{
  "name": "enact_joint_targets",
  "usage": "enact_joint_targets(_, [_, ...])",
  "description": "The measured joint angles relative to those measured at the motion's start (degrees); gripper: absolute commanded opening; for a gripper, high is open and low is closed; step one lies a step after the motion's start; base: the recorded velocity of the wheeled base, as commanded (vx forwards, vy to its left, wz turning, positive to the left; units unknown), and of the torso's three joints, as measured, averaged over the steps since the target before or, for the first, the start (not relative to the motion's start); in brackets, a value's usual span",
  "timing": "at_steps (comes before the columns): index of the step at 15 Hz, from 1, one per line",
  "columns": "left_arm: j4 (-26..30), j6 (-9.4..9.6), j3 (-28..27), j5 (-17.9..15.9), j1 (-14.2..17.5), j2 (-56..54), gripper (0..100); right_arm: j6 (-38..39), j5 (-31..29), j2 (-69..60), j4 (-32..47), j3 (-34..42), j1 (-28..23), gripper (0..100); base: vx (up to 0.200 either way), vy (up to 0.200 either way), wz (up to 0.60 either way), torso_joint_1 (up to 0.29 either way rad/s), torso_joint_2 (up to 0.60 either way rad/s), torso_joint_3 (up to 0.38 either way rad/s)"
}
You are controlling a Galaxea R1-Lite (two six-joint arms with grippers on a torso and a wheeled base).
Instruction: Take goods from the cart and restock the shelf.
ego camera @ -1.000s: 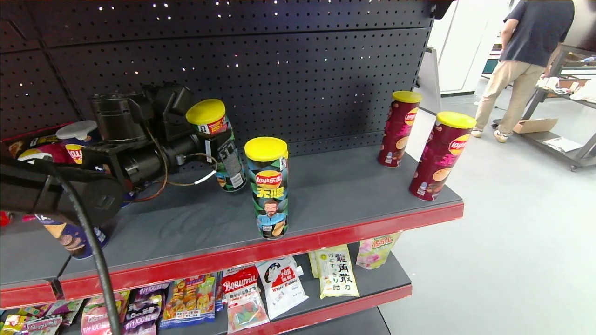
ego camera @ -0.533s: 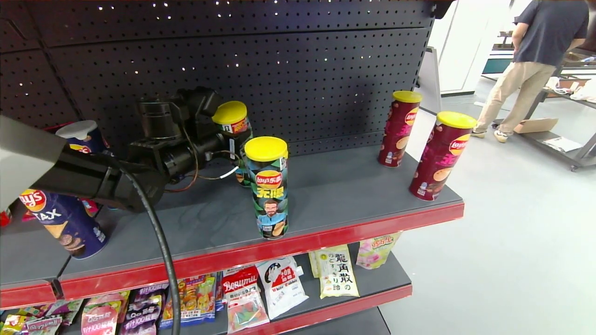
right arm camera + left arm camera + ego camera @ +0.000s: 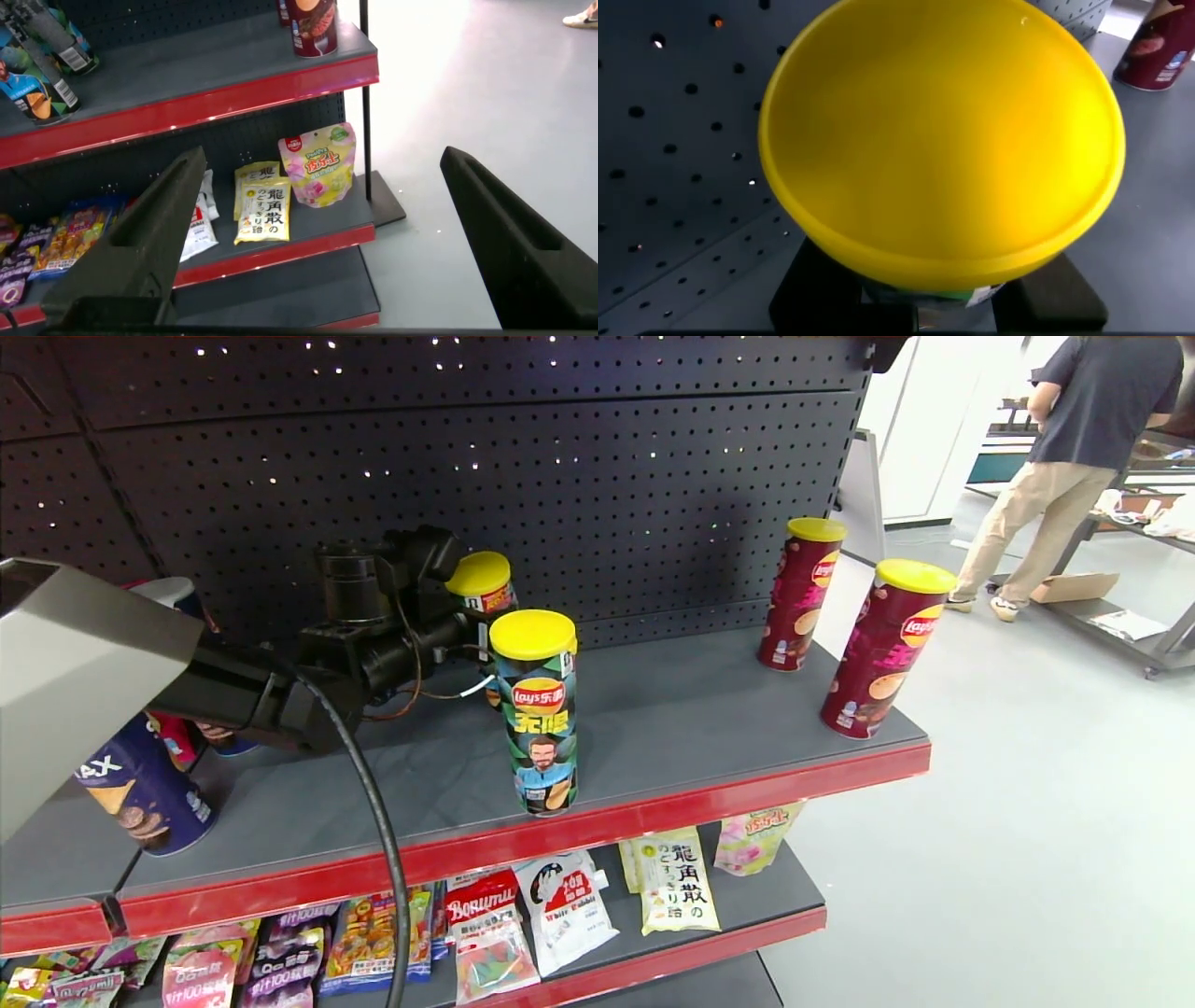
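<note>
1 level left end effector point(image 3: 470, 637) around can point(image 3: 479, 575)

In the head view, the left arm begins at the left edge as a pale grey boxy housing point(image 3: 75, 681). It then narrows into matte black cylindrical links point(image 3: 271, 695). A thick black cable point(image 3: 378, 840) loops off them toward the bottom of the frame. Thin white and orange wires point(image 3: 467, 691) trail beside the black left tool point(image 3: 471, 635). The right tool point(image 3: 322, 163) has two black, tapered, flat-sided fingers point(image 3: 140, 243).
</note>
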Motion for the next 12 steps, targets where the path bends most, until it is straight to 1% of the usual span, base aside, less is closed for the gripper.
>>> enact_joint_targets(3, [0.27, 0.07, -1.13, 0.02, 0.05, 1.05, 0, 0.0, 0.0, 0.0, 0.0, 0.0, 0.0, 100, 0.0, 0.0, 0.0, 0.0, 0.0, 0.0])
enact_joint_targets(9, [1.48, -0.04, -1.76, -0.17, -0.13, 1.48, 0, 0.0, 0.0, 0.0, 0.0, -0.01, 0.02, 100, 0.0, 0.0, 0.0, 0.0, 0.0, 0.0])
enact_joint_targets(12, [4.82, 0.0, -2.15, -0.2, 0.2, 0.48, 0, 0.0, 0.0, 0.0, 0.0, -0.01, -0.02, 100, 0.0, 0.0, 0.0, 0.0, 0.0, 0.0])
